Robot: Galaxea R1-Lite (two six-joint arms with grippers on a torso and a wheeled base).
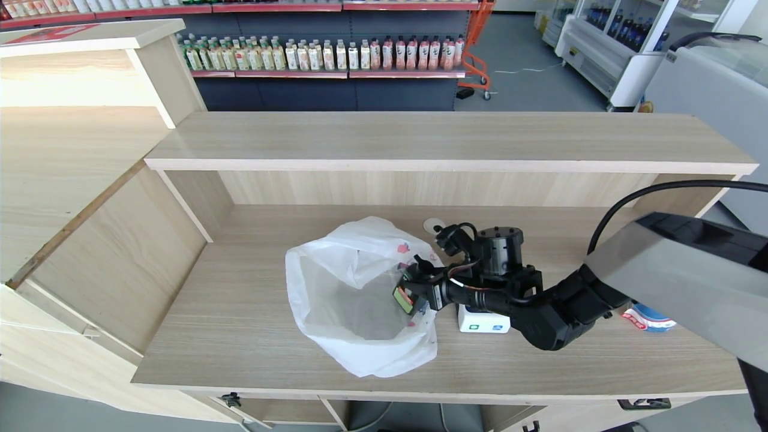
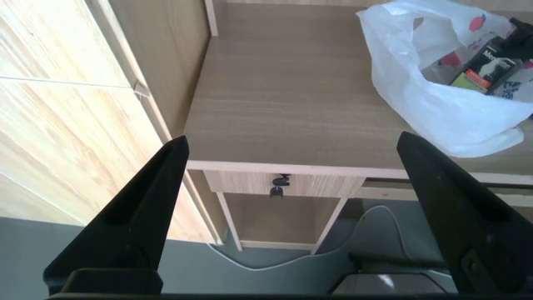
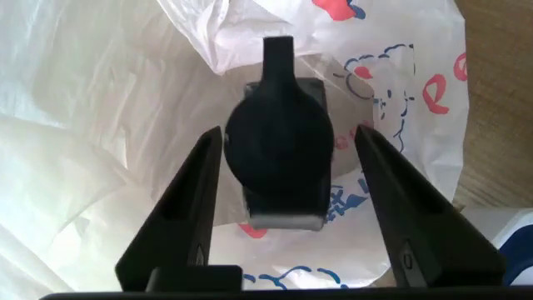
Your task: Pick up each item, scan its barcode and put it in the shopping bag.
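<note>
Head view, crinkly translucent shopping bag (image 1: pixel 345 288), woodgrain counter (image 1: pixel 234 330)

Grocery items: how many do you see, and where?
2. One dark item at the right gripper over the mouth of the shopping bag; one blue-and-red packet on the counter, partly behind the right arm. More may lie hidden in the bag.

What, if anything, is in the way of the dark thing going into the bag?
Nothing I can see. The dark item is between the right gripper's fingers, right at the shopping bag's open mouth, with just white bag plastic beyond it.
</note>
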